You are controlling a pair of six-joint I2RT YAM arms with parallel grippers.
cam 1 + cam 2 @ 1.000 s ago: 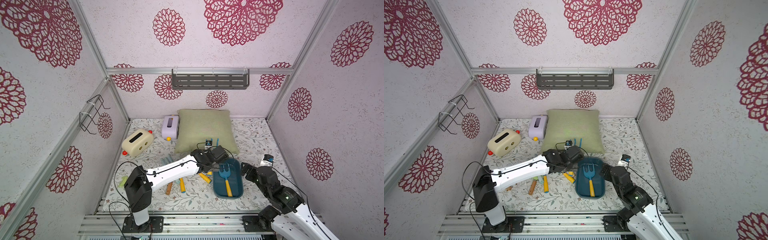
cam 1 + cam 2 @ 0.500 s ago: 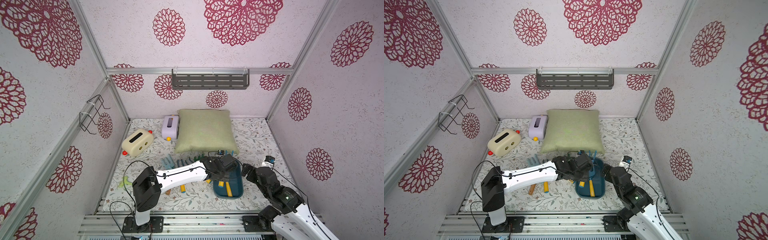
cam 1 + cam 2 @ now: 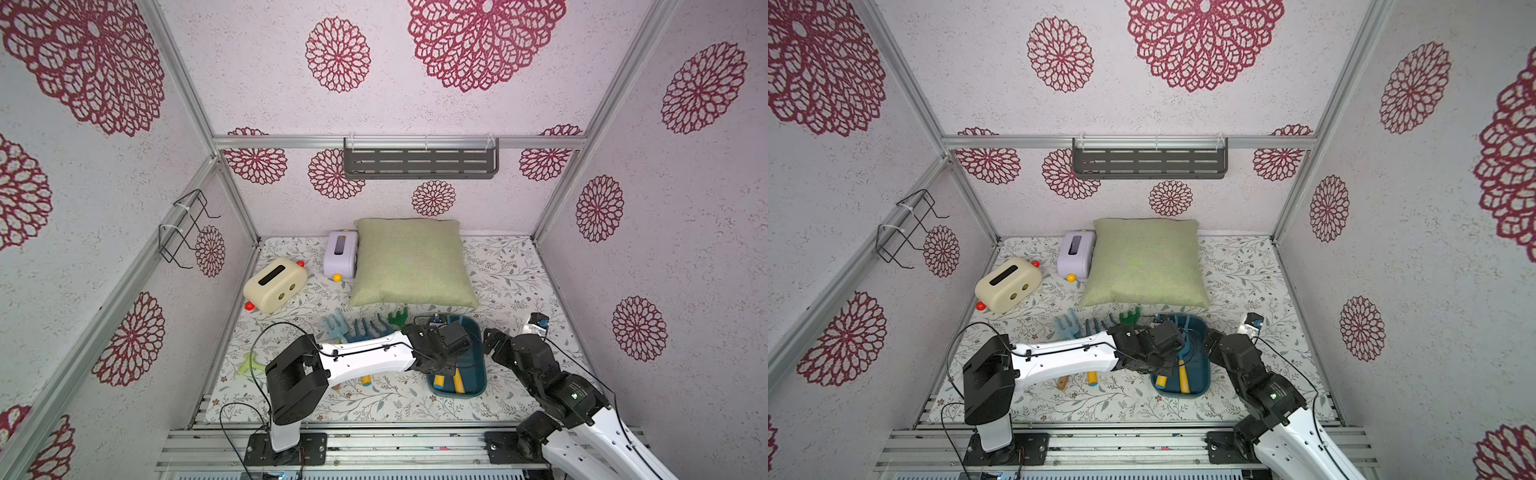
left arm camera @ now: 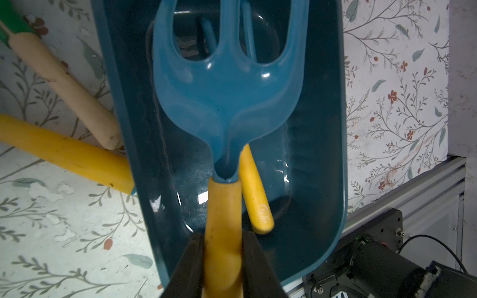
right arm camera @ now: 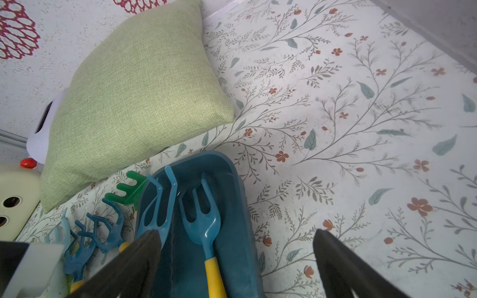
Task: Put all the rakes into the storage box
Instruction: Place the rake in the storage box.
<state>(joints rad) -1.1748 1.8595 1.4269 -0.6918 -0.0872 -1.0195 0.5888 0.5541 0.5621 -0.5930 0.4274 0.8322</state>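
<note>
Blue rake (image 4: 227, 85) in left gripper (image 4: 223, 237), seemingly inside storage box (image 4: 318, 134)

- In the left wrist view the rake (image 4: 227, 103) loses its tine tips past the picture's edge, and its head hides most of the hand fork (image 4: 254, 196) beneath.
- There the left gripper (image 4: 223, 236) shows only its fingertips.
- In both top views the left arm (image 3: 365, 361) covers the middle of the storage box (image 3: 478, 374).
- In the right wrist view a finger (image 5: 134, 260) of the right gripper (image 5: 236, 232) covers the rake's handle.
- The green cushion (image 5: 134, 98) hides most of a lilac box (image 5: 38, 139).
</note>
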